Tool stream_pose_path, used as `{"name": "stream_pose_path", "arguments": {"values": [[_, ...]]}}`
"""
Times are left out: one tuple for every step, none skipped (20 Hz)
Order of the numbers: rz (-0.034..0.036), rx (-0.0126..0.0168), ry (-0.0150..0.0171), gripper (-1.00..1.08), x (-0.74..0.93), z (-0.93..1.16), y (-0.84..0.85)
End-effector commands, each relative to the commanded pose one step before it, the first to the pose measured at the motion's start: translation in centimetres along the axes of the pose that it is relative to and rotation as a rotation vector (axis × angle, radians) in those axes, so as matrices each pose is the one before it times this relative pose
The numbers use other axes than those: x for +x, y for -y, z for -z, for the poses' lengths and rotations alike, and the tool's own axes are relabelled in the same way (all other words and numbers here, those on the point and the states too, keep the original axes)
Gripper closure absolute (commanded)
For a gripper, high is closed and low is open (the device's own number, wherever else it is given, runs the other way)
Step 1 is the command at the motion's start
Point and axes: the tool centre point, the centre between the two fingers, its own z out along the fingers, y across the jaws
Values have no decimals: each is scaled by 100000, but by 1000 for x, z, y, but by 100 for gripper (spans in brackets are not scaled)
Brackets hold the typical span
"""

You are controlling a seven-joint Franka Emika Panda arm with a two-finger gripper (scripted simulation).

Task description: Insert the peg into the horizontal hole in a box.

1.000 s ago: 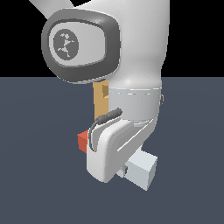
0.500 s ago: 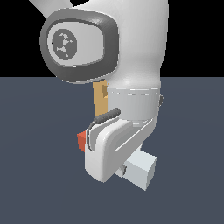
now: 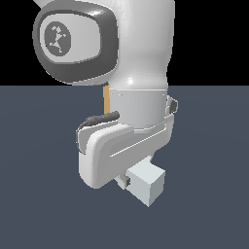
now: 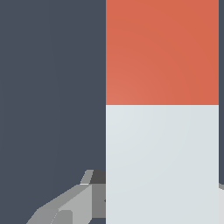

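Up close, we list what we see.
Peg (image 4: 162, 109): flat matte bar, red part meeting pale grey-white part at a straight seam; it fills the right half of the wrist view beside the dark floor.
Gripper (image 4: 162, 201): one angular grey finger (image 4: 70, 205) touches the peg's pale side; we cannot tell whether it clamps.
Arm (image 3: 126, 87): smooth, rounded white shell, hiding the peg's red part from outside.
Box (image 3: 105, 99): only a thin tan-orange sliver behind the arm.
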Motion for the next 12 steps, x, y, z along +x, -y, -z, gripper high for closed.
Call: {"name": "stream_pose_path", "arguments": {"values": [[-5196, -288, 331, 108, 454, 710, 185], [-2386, -9, 1, 108, 253, 226, 133], [-2516, -9, 0, 108, 268, 238, 139], [-2644, -10, 0, 108, 282, 251, 146], [-2757, -10, -1, 108, 294, 261, 151], [-2767, -10, -1, 108, 296, 262, 151], [-2746, -10, -2, 108, 294, 261, 149], [-2725, -10, -2, 108, 292, 259, 148], [-2703, -10, -2, 108, 290, 257, 146], [-2681, -9, -3, 108, 288, 255, 144], [-2658, -9, -3, 108, 286, 253, 142], [-2635, -8, -3, 108, 284, 251, 140]]}}
